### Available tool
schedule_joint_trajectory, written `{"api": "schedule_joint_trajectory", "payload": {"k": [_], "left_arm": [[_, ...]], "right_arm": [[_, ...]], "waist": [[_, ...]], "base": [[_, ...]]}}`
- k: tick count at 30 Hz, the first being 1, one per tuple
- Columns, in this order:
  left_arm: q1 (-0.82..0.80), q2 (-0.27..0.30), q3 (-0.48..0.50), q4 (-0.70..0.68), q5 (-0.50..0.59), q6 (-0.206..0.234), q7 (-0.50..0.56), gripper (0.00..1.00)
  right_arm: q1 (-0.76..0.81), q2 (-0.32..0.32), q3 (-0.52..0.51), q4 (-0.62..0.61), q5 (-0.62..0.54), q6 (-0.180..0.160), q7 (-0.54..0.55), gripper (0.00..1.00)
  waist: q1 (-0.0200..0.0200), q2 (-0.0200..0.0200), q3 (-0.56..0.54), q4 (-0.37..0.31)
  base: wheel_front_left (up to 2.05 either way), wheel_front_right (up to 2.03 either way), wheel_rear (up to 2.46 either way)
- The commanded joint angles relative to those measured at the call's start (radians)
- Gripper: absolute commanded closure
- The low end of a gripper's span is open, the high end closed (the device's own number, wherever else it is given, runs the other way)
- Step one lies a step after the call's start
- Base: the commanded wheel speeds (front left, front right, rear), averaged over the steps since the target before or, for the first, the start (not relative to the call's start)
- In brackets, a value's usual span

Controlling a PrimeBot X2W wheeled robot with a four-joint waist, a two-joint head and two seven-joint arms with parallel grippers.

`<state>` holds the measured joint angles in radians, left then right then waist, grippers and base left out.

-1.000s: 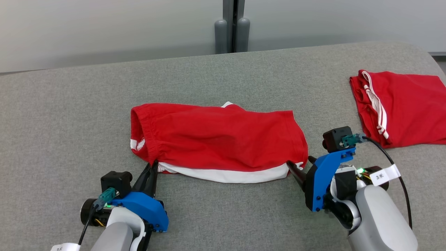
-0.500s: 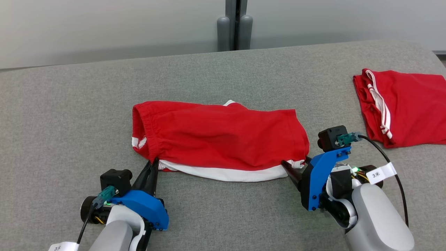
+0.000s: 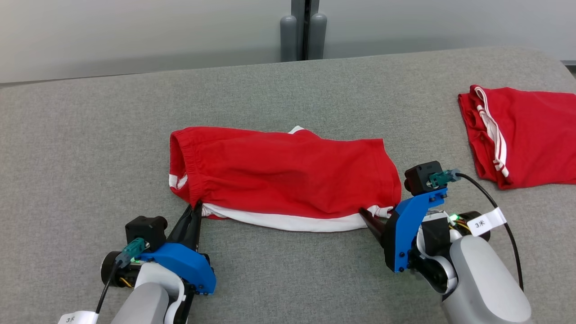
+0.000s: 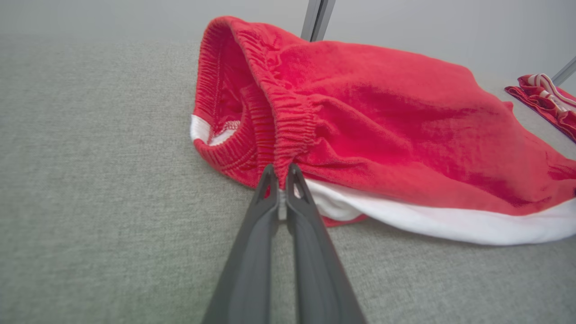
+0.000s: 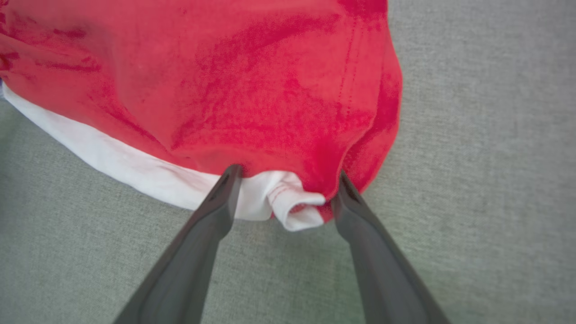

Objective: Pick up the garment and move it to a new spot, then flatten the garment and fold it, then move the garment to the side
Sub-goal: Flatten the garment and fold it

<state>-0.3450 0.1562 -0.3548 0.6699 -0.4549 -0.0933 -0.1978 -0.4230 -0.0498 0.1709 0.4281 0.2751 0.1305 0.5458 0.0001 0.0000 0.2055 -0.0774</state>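
The garment (image 3: 283, 175), red shorts with a white band along the near edge, lies spread across the middle of the grey surface. My left gripper (image 3: 196, 208) is shut on the garment's near left corner; in the left wrist view the gathered waistband (image 4: 288, 135) is pinched between the tips of my left gripper (image 4: 281, 168). My right gripper (image 3: 378, 209) is open at the near right corner. In the right wrist view my right gripper (image 5: 286, 175) has its fingers on either side of the white hem roll (image 5: 292, 202), their tips touching the cloth of the garment (image 5: 225, 81).
A second red garment (image 3: 526, 135) with white stripes lies folded at the far right of the grey padded table (image 3: 90, 135); it also shows as the second garment (image 4: 544, 90) at the right edge of the left wrist view. Pale wall panels and a grey post (image 3: 302, 31) stand behind the table.
My right gripper has edged leftward onto the garment's near right corner, still open. The left grip has held. The whole picture has shifted a little with the camera.
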Motion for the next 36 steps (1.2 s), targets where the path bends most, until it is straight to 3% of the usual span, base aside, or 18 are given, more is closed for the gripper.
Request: {"api": "schedule_joint_trajectory", "payload": {"k": [1, 3, 4, 14, 22, 28, 33, 36], "left_arm": [[0.007, 0.005, -0.001, -0.005, -0.002, 0.002, 0.0, 1.0], [0.006, 0.003, -0.004, -0.006, -0.004, 0.003, 0.001, 1.0], [0.006, 0.002, -0.005, -0.007, -0.005, 0.004, 0.001, 1.0], [0.021, -0.008, 0.029, -0.079, -0.063, -0.005, -0.029, 1.0], [0.065, -0.015, 0.067, -0.34, -0.21, -0.032, -0.011, 1.0], [0.13, 0.028, 0.082, -0.656, -0.374, -0.034, 0.142, 1.0], [0.108, 0.051, 0.108, -0.869, -0.506, 0.032, 0.315, 1.0], [0.021, 0.084, 0.121, -0.893, -0.522, 0.067, 0.397, 1.0]], "right_arm": [[0.007, -0.001, 0.005, 0.005, 0.004, 0.001, 0.005, 0.09], [0.009, -0.001, 0.005, 0.013, 0.004, 0.001, 0.01, 0.89], [0.012, -0.001, 0.002, 0.013, 0.007, 0.001, 0.01, 1.0], [0.037, -0.001, -0.032, -0.102, 0.117, 0.001, -0.077, 1.0], [0.111, -0.001, -0.086, -0.343, 0.206, 0.001, -0.092, 1.0], [0.173, -0.001, -0.163, -0.597, 0.207, 0.001, -0.045, 1.0], [0.133, -0.001, -0.197, -0.735, 0.207, 0.001, 0.041, 1.0], [0.04, -0.021, -0.202, -0.724, 0.177, 0.001, 0.088, 1.0]], "waist": [[-0.0001, 0.0, 0.001, 0.0], [-0.0001, 0.0, 0.002, 0.002], [-0.0001, 0.0, 0.002, 0.003], [-0.0001, 0.0, -0.022, -0.004], [-0.0001, 0.0, -0.053, -0.007], [-0.0001, 0.0, -0.055, -0.004], [-0.0001, 0.0, -0.006, 0.004], [-0.0001, 0.0, 0.052, 0.006]], "base": [[0.0, 0.0, 0.0], [0.0, 0.0, 0.0], [0.0, 0.0, 0.0], [0.0, 0.0, 0.0], [0.0, 0.0, 0.0], [0.0, 0.0, 0.0], [0.0, 0.0, 0.0], [0.0, 0.0, 0.0]]}}
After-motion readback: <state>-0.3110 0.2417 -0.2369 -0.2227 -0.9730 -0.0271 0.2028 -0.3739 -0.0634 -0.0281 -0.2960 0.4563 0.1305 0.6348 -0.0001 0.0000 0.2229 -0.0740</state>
